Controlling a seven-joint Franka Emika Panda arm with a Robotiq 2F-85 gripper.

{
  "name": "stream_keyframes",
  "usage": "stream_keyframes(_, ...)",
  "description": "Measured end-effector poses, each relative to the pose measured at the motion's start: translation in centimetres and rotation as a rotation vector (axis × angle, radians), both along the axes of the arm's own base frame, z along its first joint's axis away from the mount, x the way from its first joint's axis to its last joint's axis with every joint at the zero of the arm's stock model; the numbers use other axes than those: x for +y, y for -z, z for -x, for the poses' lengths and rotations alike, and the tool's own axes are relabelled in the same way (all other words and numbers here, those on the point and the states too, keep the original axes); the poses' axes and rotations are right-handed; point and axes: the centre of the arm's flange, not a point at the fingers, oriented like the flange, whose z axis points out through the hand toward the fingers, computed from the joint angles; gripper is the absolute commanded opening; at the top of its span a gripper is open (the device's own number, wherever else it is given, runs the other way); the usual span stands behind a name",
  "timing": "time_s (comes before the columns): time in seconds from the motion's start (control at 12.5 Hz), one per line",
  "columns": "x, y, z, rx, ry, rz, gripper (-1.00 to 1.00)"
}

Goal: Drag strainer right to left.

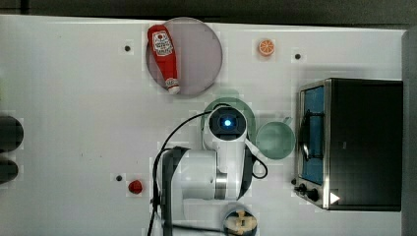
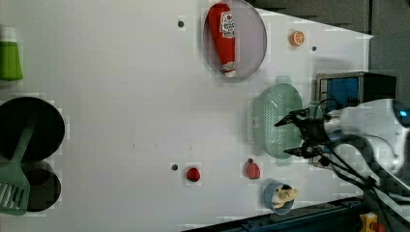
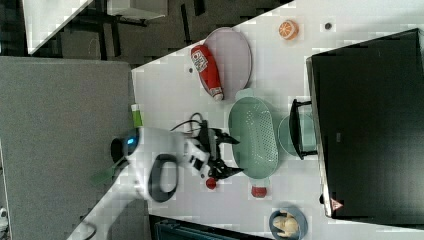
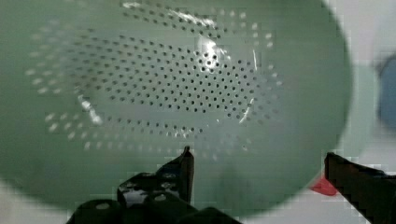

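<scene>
The strainer [image 2: 275, 116] is a pale green oval basin with a dotted bottom, lying on the white table beside the toaster oven. In the top view the arm covers most of the strainer [image 1: 227, 94], leaving part of its rim showing. My gripper [image 2: 283, 138] hangs open over the strainer's end nearest the table's front edge. In the right view the gripper [image 3: 239, 156] sits at the strainer's [image 3: 253, 135] left rim. The wrist view has the perforated strainer [image 4: 187, 84] close below the gripper [image 4: 257, 154], one finger over the inside and the other over the rim. Nothing is held.
A round green cup [image 1: 275, 140] stands between strainer and toaster oven [image 1: 351, 142]. Behind lies a grey plate [image 1: 201, 49] with a ketchup bottle [image 1: 163, 56], plus an orange slice [image 1: 266, 47]. Small red items [image 2: 193, 174] [image 2: 253, 170] and a blue bowl [image 2: 278, 195] sit near the front edge.
</scene>
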Motion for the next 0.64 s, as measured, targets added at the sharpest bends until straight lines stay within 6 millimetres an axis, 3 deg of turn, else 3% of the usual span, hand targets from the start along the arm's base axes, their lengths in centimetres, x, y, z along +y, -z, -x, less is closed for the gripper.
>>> stream_keyframes(0.4,-0.5,5.7,-1.2,-0.093,0.053,0.019,1.0)
stream_keyframes(0.64,-0.7,7.3,-1.8,-0.157,0.087,0.038,1.0)
